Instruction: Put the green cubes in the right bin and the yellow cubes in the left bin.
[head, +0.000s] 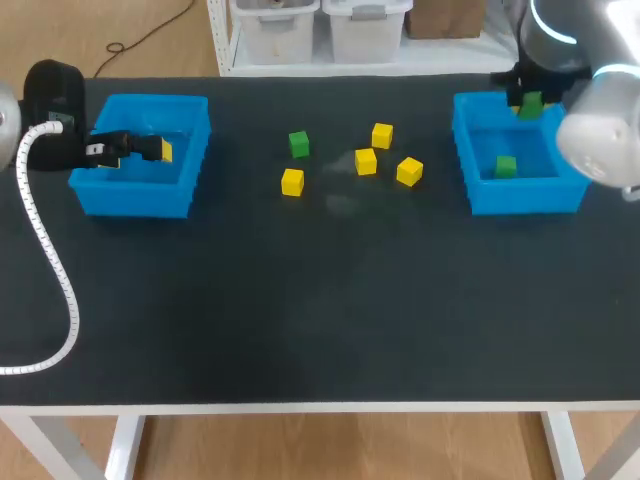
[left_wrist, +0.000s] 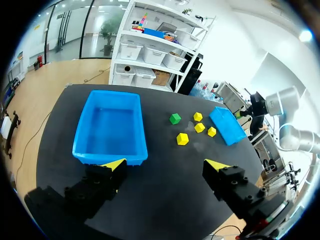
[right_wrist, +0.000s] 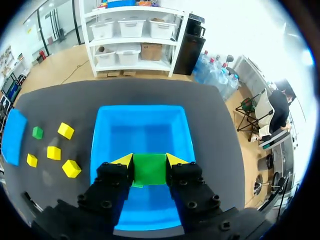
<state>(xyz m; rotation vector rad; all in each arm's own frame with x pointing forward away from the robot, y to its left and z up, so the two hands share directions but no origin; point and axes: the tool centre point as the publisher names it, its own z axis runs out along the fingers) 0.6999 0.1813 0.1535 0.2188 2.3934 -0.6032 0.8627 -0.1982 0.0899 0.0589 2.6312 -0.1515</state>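
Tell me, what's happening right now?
Right tool shut on green cube over right bin. Left tool open by left bin. Nothing blocking.

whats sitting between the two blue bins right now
Head view: between the left bin and right bin lie five loose cubes, one green cube and four yellow cubes.

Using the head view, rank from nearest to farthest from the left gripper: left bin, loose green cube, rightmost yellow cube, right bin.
1. Left bin, directly under the left gripper.
2. Loose green cube, in the middle, on the cluster's left side.
3. Rightmost yellow cube, on the cluster's right side.
4. Right bin, at the far right.
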